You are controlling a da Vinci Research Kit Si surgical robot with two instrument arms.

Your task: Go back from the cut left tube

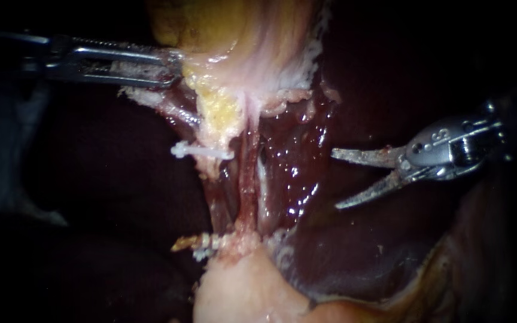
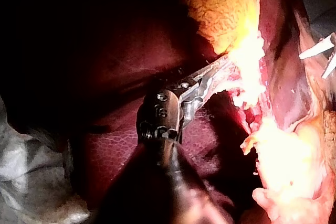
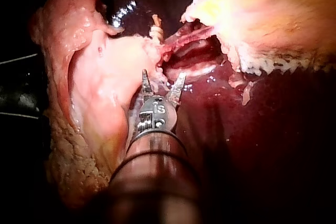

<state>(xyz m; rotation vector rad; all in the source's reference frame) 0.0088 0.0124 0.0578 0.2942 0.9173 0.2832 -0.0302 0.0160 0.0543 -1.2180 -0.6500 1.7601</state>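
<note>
2 jaws apart on R instrument [image 1: 335, 179], L instrument [image 1: 172, 67] gripping gallbladder [image 1: 252, 36]

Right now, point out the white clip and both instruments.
white clip [image 1: 203, 153], endoscope view, middle of its bar
right instrument [image 1: 335, 180], endoscope view, midway between its open jaw tips
left instrument [image 1: 173, 66], endoscope view, jaw tips shut on the gallbladder [image 1: 252, 36] edge

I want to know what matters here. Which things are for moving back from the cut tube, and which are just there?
For the job:
- right instrument, jaws open, touching nothing
- cut left tube
- upper clip
- lower clip

Just there:
- left instrument, jaws shut on the gallbladder
- liver
- uncut tube
</note>
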